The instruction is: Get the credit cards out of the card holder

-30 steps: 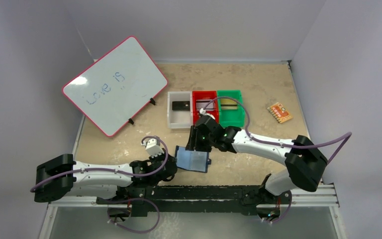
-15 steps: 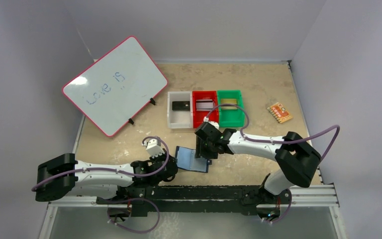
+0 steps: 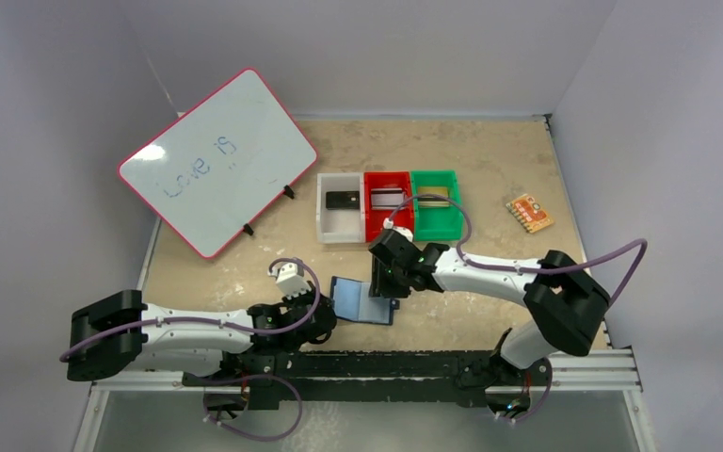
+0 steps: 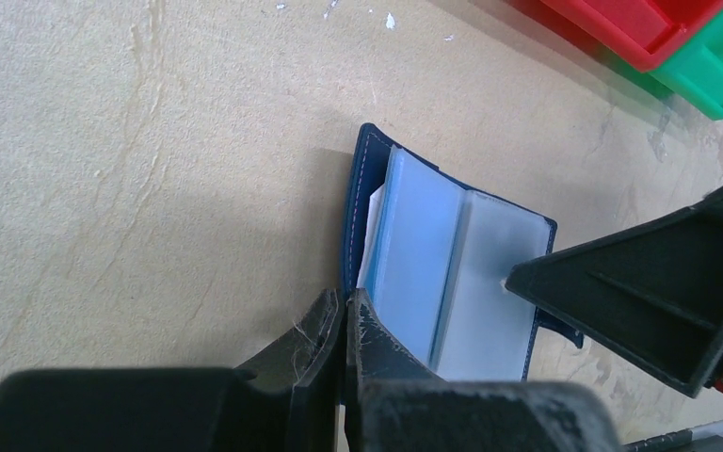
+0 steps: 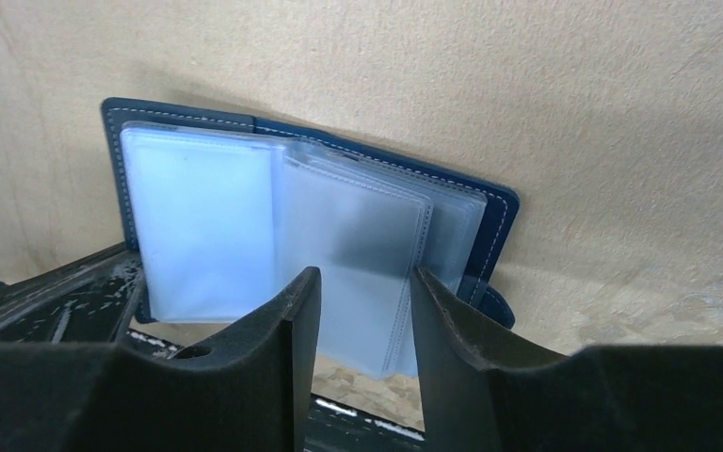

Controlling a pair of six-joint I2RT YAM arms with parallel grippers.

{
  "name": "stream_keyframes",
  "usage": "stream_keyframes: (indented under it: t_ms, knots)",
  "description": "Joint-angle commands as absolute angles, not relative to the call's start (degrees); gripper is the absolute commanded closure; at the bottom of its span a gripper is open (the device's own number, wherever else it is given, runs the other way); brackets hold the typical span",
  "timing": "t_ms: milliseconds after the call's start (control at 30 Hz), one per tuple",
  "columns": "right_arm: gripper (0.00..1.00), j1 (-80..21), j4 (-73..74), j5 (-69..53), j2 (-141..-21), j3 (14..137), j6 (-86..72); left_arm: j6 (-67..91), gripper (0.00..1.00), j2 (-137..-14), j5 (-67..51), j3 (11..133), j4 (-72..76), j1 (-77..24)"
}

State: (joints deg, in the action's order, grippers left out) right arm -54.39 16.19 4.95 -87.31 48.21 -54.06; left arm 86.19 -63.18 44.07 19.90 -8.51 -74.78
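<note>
The holder (image 3: 361,301) lies open on the counter (image 3: 490,160) near its near edge, between the two arms, navy cover down and pale sleeves (image 5: 348,235) facing up. The left gripper (image 3: 328,316) sits low at the holder's left side. In the left wrist view, its fingers (image 4: 320,330) are pressed together on the near left edge of the cover (image 4: 350,235), so this gripper is clenched on the holder. A white edge (image 4: 373,212) shows between the cover and the sleeves; its source cannot be determined. The right gripper (image 3: 382,282) stands over the holder's right half. In the right wrist view, its fingers (image 5: 287,330) are apart and straddle the near edge of the frosted sleeves without clamping them, so this gripper is released. In the left wrist view, one right finger (image 4: 640,292) has its tip touching the top sleeve. A white bin (image 3: 325,226), a red bin (image 3: 371,221) and a green bin (image 3: 435,224) stand side by side, touching, at mid-counter beyond the holder. The white bin holds a dark card (image 3: 343,200). A whiteboard (image 3: 216,160) stands tilted at the far left. An orange piece (image 3: 529,212) lies right of the bins, well apart from the holder.
</note>
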Motion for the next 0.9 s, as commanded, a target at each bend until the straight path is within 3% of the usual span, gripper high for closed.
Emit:
stream_keyframes:
  t_ms: [0,867]
  knots:
    - [0.58,-54.9,12.97,3.36,-84.08,49.64,-53.56,86.35,1.0,-63.32,45.09,21.26,-7.63,-75.36]
    - [0.56,-56.82,18.22,4.23,-84.55,54.94,-51.17,86.2,1.0,-63.52,45.44,21.75,-8.13,-75.41]
